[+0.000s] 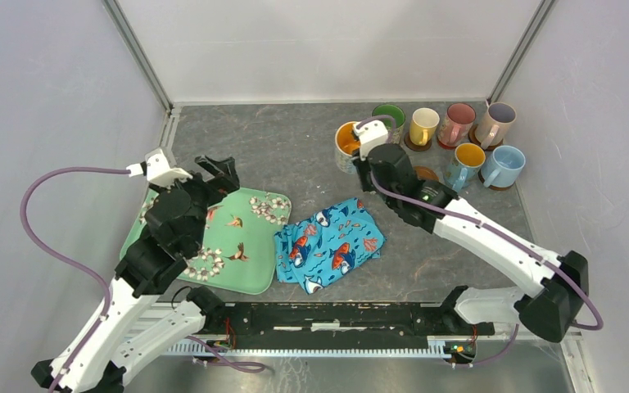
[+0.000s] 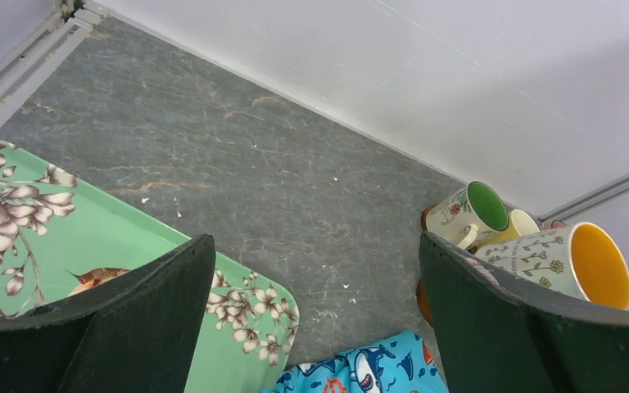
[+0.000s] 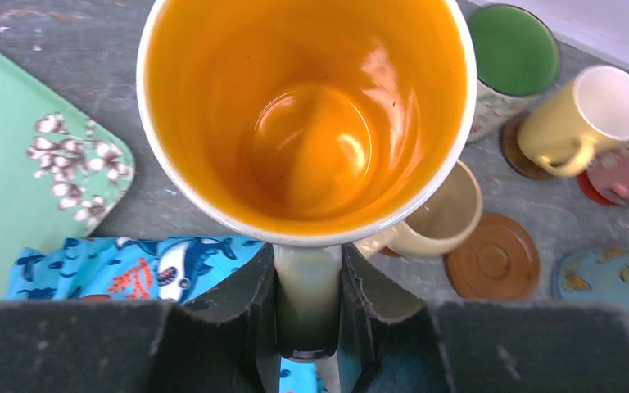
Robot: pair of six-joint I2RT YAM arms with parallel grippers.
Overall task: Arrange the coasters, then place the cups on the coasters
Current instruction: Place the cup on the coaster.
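Note:
Several cups stand at the back right on coasters: green-inside (image 1: 389, 117), yellow (image 1: 423, 125), pink (image 1: 459, 123), lilac-lined (image 1: 495, 123) and two light blue ones (image 1: 464, 164) (image 1: 504, 166). My right gripper (image 3: 307, 278) is shut on the handle of the cream orange-lined cup (image 3: 307, 115), left of that group. Behind it sits a beige cup (image 3: 438, 214), and beside that a bare brown coaster (image 3: 491, 258). One of the light blue cups (image 3: 606, 274) shows at the right edge. My left gripper (image 2: 315, 254) hangs open and empty over the tray's far edge.
A green floral tray (image 1: 246, 246) lies front left, with a crumpled blue fish-print cloth (image 1: 332, 241) just right of it. White walls close the table at the back and both sides. The right arm (image 1: 475, 225) stretches over the table's right half.

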